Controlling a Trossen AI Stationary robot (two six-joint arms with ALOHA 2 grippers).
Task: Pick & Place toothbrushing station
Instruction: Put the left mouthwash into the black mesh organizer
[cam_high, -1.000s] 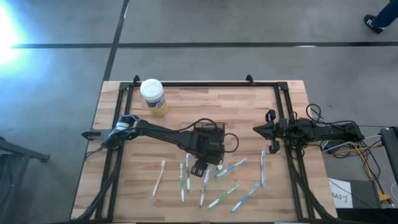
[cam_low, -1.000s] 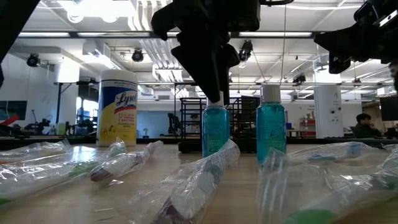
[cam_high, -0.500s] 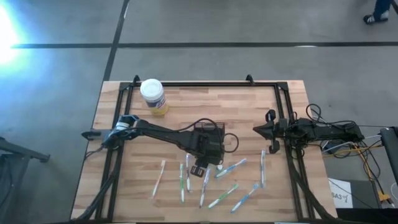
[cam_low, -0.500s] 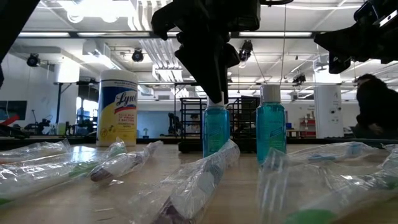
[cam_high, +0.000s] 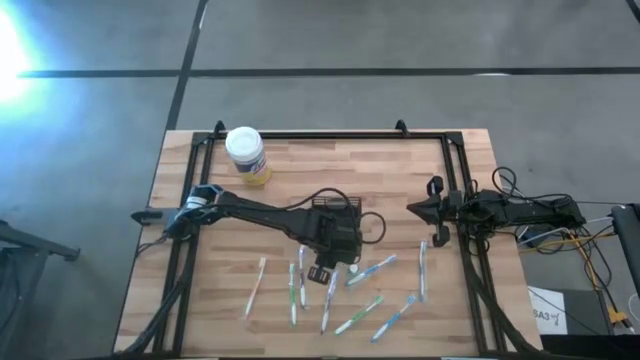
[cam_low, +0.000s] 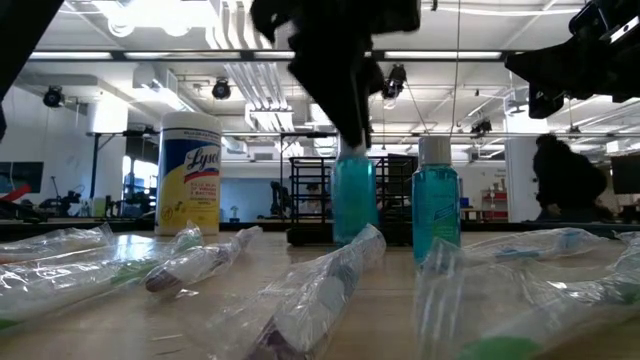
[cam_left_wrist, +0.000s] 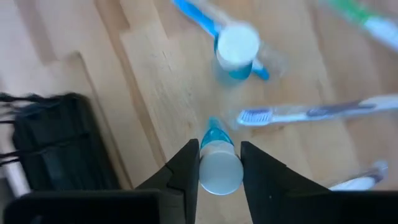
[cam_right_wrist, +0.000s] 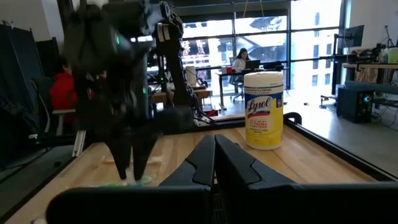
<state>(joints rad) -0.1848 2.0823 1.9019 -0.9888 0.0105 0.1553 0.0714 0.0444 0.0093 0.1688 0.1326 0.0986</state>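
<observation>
My left gripper (cam_left_wrist: 218, 163): clamped on the white cap of a small blue bottle (cam_left_wrist: 219, 167), one finger (cam_left_wrist: 186, 163) on each side of it; over the middle of the table (cam_high: 290, 160) in the high view.
Held bottle: hangs upright from my fingers in the low view, blue body (cam_low: 354, 200) below the dark gripper; whether it touches the wood I cannot tell.
Second blue bottle (cam_low: 437, 195): stands upright on the table, at 3 o'clock of the held one in the low view.
Toothbrushing station (cam_high: 335, 206): the black slotted box, on the table just at 12 o'clock of my left gripper in the high view, touching nothing I hold.
Toothbrushes (cam_high: 372, 268): several in clear wrappers, scattered from 4 to 8 o'clock of the station.
Wipes jar (cam_high: 246, 155): white lid, yellow label, at 10 o'clock, well apart.
My right gripper (cam_high: 412, 209): fingers pressed together, holding nothing, near the table's right edge at 3 o'clock.
</observation>
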